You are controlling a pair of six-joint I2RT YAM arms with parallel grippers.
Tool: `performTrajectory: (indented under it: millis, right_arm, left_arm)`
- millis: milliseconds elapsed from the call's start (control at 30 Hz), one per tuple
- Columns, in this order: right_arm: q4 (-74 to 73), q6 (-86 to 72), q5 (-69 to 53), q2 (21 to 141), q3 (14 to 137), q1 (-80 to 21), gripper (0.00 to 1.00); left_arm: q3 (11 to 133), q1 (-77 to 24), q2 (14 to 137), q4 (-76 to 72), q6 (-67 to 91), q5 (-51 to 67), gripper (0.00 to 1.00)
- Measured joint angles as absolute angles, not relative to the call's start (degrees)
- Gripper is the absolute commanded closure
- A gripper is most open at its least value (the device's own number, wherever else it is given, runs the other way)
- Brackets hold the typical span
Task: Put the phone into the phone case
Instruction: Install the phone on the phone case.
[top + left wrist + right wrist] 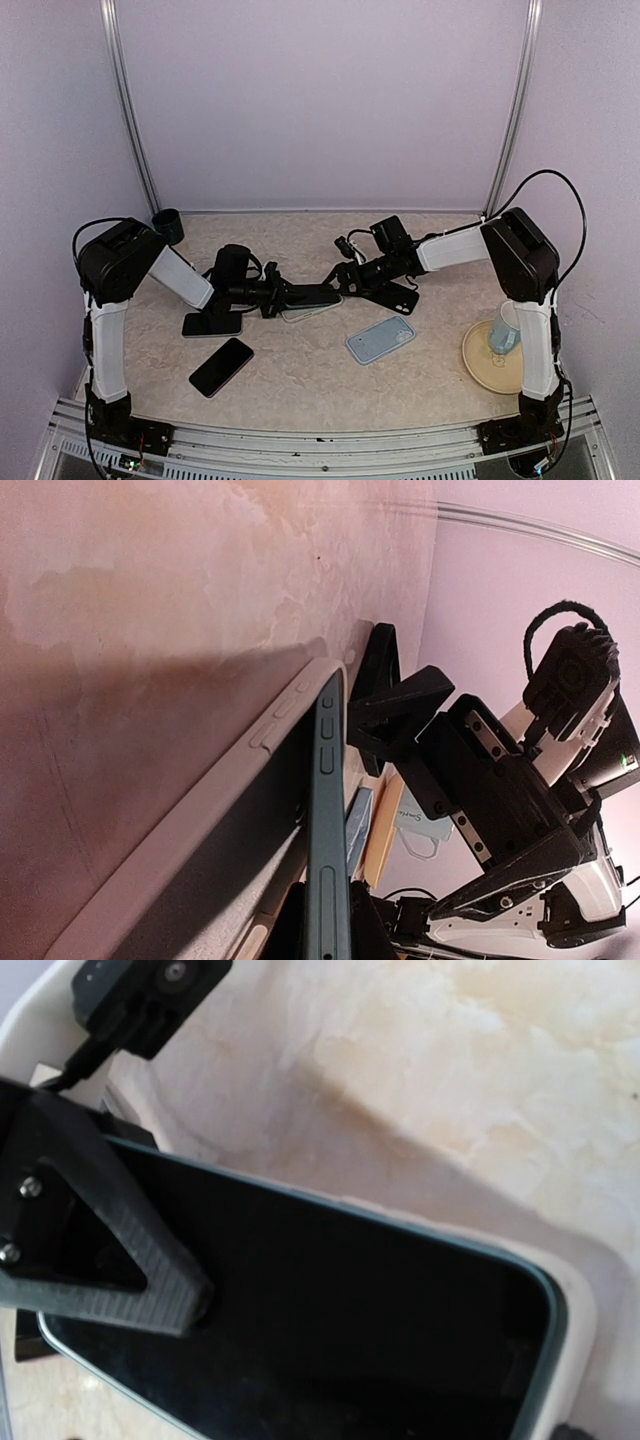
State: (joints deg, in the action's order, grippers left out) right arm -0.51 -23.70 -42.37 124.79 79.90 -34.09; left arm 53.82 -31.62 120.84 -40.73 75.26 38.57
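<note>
Closest to the arm bases on the table (300, 400), a loose black phone (221, 367) lies at the left. A pale blue case (380, 340) sits right of middle, and a plate (478, 368) with a light cup (505, 330) standing on it is beside the right arm. A little farther in, another dark phone (212, 324) lies flat under the left forearm. At the centre the two arms meet over the task's things. The phone (318, 295) rests at a tilt in the white case (303, 315), which lies on the table. In the left wrist view its teal edge (328, 810) stands raised beside the case's side wall (200, 830), not seated flat. The left gripper (272, 296) is pinched on the phone's near end. The right gripper (345, 280) comes in from the other side, and its fingers stand at either side of the phone while the case's rim (585, 1300) shows past the corner. Those jaws stand wide apart. Just under the right gripper's wrist lies a black case (398, 296), and a dark cup (168, 226) stands at the far left by the back wall.
</note>
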Motion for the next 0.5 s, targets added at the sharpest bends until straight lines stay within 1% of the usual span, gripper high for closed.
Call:
performTrajectory:
  millis: [500]
  right_arm:
    - [-0.5, -23.8, -41.3, 124.8, 79.9, -34.4, 0.00]
  left_arm:
    - [55.7, -31.8, 122.7, -41.2, 74.4, 39.5, 1.00]
